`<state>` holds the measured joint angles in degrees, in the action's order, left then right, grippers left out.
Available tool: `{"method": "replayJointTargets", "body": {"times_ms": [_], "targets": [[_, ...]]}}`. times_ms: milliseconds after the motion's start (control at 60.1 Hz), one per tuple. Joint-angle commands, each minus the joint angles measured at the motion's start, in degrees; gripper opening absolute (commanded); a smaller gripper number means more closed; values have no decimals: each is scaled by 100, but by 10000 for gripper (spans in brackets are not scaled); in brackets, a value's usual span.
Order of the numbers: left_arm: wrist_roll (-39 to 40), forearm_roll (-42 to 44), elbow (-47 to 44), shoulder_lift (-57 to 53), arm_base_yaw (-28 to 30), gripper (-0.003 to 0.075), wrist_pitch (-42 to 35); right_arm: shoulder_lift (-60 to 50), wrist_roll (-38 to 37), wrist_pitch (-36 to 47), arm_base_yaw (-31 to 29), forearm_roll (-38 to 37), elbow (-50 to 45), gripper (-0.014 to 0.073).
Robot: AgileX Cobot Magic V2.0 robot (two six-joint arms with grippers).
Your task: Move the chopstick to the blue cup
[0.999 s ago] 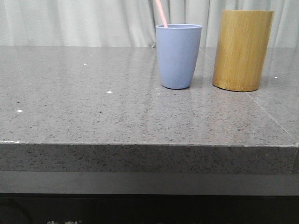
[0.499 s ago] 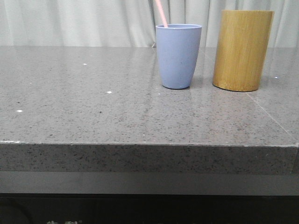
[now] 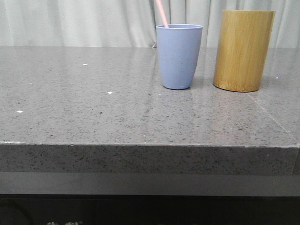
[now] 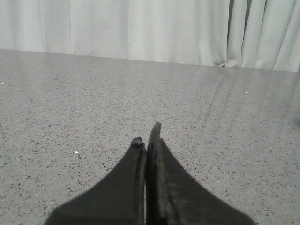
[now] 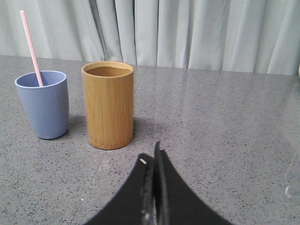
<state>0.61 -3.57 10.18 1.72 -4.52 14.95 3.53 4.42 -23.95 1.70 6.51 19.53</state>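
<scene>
The left gripper is showing in its own wrist view with its two dark fingers pressed together, nothing between them, the tips hanging over bare speckled grey table; the bases of the fingers are running off the edge of that picture. The right gripper is likewise sitting with its fingers closed flat against each other and holding nothing, well apart from the containers, its lower part also cut off. Beyond it, in the right wrist view, the bamboo cylinder is standing upright just beside the blue cup, a narrow gap separating them. The chopstick is resting inside the blue cup, leaning against the rim with its upper end sticking out well above it; its lower part is hidden by the cup wall. In the front view the blue cup is standing left of the bamboo cylinder, and the chopstick is being cropped by the top of the frame. A pale curtain is hanging behind the table.
</scene>
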Motion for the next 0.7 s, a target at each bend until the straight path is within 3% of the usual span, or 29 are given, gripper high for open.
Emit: {"method": "replayJointTargets", "body": {"times_ms": [0, 216, 283, 683], "targets": [[38, -59, -255, -142, 10, -19, -912, 69, -6, 493, -42, -12, 132, -68], [38, -93, -1085, -346, 10, -19, -1294, 69, -6, 498, -42, -12, 132, -68], [38, -93, -1052, -346, 10, -19, -881, 69, -6, 499, -42, -12, 132, -68], [38, -93, -1077, -334, 10, -19, -845, 69, -6, 494, -42, -12, 132, -68]]}}
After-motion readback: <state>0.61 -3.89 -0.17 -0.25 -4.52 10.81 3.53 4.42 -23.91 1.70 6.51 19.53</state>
